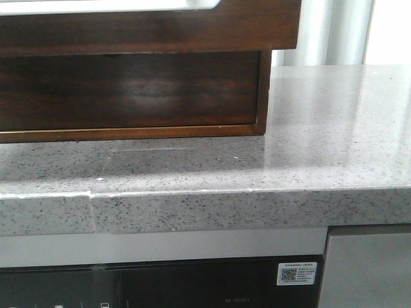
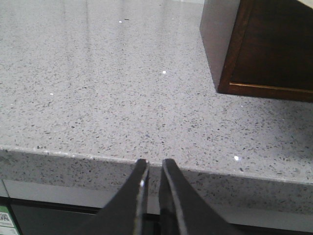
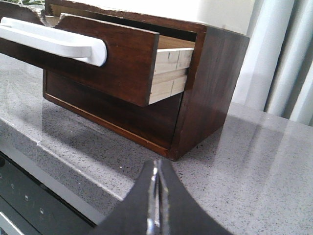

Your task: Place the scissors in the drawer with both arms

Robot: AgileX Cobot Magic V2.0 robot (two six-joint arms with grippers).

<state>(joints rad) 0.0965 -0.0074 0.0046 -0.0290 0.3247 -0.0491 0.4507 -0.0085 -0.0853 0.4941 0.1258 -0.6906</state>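
The drawer (image 3: 124,61) stands pulled out of the top of a dark wooden cabinet (image 3: 208,93), with a white bar across its front. In the front view the drawer front (image 1: 148,32) overhangs the lower front. The scissors are not in view. My left gripper (image 2: 153,164) hovers at the counter's front edge, left of the cabinet corner (image 2: 230,73); its jaws are nearly closed with a thin gap and nothing in it. My right gripper (image 3: 157,164) is shut and empty above the counter, near the cabinet's right front corner. Neither gripper shows in the front view.
The cabinet's lower front (image 1: 128,90) is closed. The grey speckled counter (image 1: 334,122) stretches right of the cabinet, with a seam (image 1: 90,192) in its front edge. A black appliance panel (image 1: 160,285) with a sticker (image 1: 297,274) lies below. Curtains (image 3: 288,63) hang behind.
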